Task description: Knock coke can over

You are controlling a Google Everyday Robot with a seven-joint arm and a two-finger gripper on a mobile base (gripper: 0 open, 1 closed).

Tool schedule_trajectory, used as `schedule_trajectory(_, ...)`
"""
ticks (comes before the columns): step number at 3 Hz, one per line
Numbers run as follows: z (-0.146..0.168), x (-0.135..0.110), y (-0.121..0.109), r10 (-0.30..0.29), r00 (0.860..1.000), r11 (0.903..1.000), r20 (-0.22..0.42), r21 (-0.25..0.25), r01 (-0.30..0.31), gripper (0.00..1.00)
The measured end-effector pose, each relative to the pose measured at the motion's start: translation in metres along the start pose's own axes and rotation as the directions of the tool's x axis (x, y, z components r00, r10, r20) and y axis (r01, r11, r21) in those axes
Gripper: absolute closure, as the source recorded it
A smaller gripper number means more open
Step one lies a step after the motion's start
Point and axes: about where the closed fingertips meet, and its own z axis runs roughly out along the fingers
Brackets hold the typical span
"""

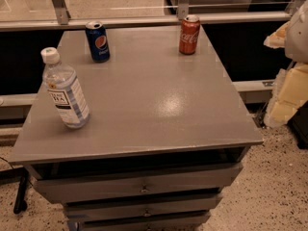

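The coke can (189,34) is red-orange with white script and a silver top. It stands upright at the far right corner of the grey table top (144,105). My gripper (284,95) shows as cream-coloured arm parts at the right edge of the camera view. It is off the table's right side, nearer to me than the can and well apart from it. It holds nothing that I can see.
A blue Pepsi can (97,41) stands upright at the far left. A clear water bottle (65,90) with a white cap stands at the left edge. A metal rail and glass panel (144,20) run behind the table. Drawers (139,186) sit below the top.
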Motion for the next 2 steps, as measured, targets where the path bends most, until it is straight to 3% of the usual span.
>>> schedule_trajectory(1, 0.000, 0.000, 0.000, 0.000, 1.000, 1.0000, 0.000, 0.000, 0.000, 0.00)
schedule_trajectory(2, 0.020, 0.000, -0.015, 0.039, 0.997, 0.9992, 0.071, 0.009, -0.040, 0.00)
